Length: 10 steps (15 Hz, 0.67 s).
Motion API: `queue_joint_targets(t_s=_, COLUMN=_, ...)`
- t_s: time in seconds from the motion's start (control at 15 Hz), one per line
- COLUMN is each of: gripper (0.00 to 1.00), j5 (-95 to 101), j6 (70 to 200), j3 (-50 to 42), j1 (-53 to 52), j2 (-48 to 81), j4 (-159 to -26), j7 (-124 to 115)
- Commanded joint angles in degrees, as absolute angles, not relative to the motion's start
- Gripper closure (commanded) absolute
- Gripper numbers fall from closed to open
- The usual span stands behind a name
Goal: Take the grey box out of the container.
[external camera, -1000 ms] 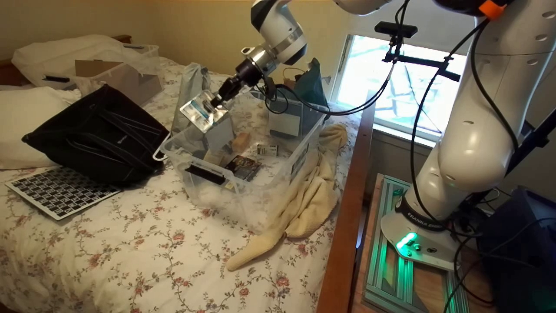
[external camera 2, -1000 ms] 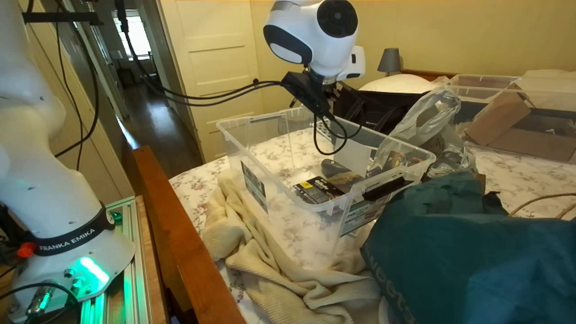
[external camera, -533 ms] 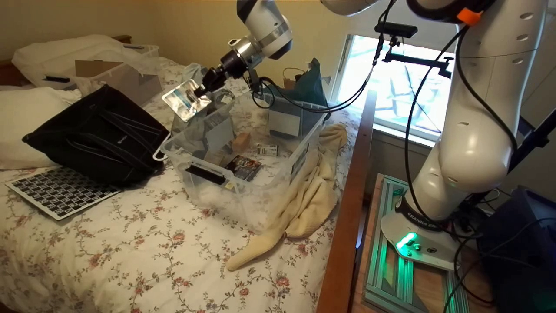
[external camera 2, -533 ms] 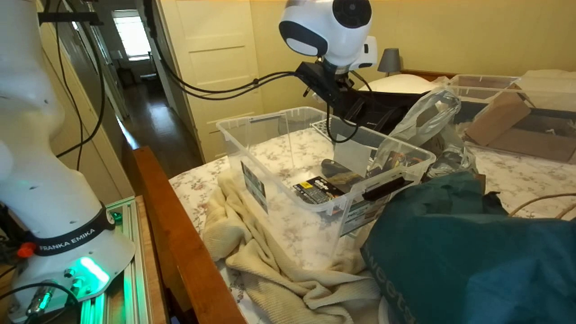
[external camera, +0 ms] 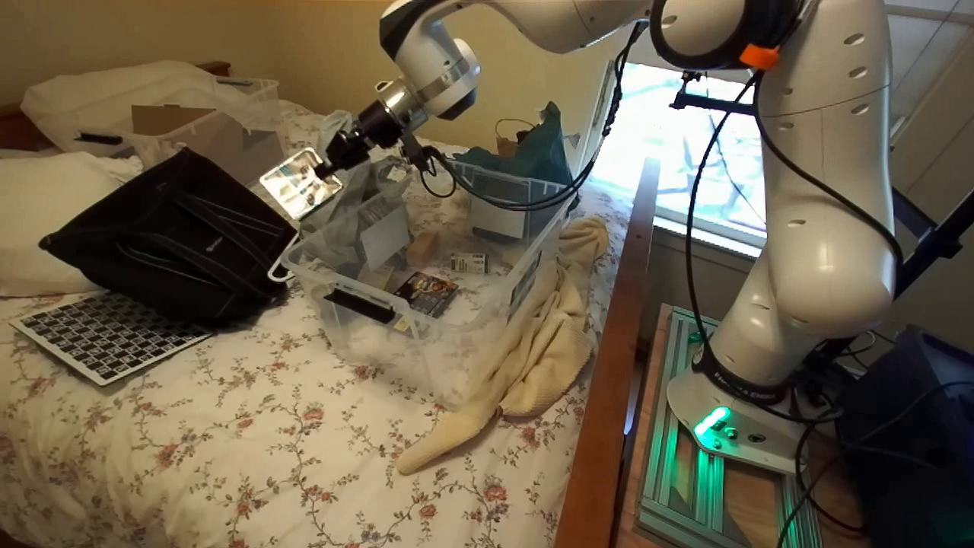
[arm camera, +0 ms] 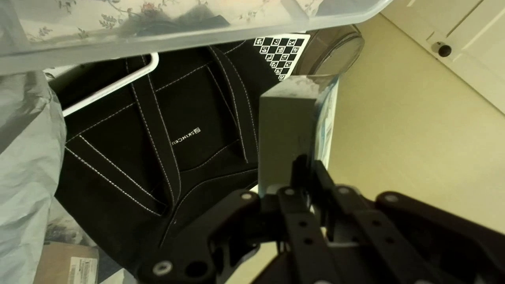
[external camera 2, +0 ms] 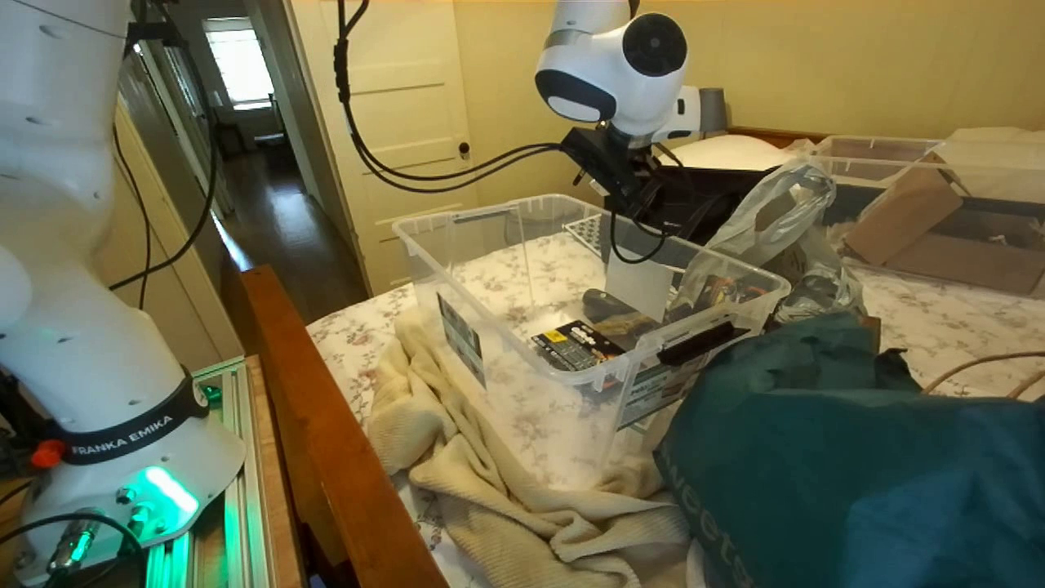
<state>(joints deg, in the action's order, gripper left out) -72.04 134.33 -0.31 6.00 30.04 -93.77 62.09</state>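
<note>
Since a second ago, my tool (external camera: 325, 169) has carried the grey box (external camera: 295, 183) farther toward the black bag (external camera: 183, 236). I have the box pinched near one edge, tilted, its shiny face bright in an exterior view. It is out of the container (external camera: 396, 354), raised; the wrist view shows it past the container's rim.
</note>
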Motion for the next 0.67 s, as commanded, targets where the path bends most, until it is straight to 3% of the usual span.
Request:
queue_joint_targets(t_s=0.0, gripper=0.98, j5=-71.6, j6=136.3, j3=0.1, j1=5.6, j2=34.3, j4=-87.9, j7=58.5)
queue_joint_targets(t_s=0.07, gripper=0.68, j5=-71.3, j6=136.7, j3=0.2, j1=5.5, j2=35.0, j4=-87.1, j7=57.8)
queue_joint_targets(t_s=0.2, gripper=0.60, j5=-70.9, j6=137.0, j3=0.3, j1=5.5, j2=35.9, j4=-85.9, j7=56.7)
queue_joint_targets(t_s=0.6, gripper=0.18, j5=-70.7, j6=137.4, j3=0.6, j1=5.6, j2=36.0, j4=-85.1, j7=55.6)
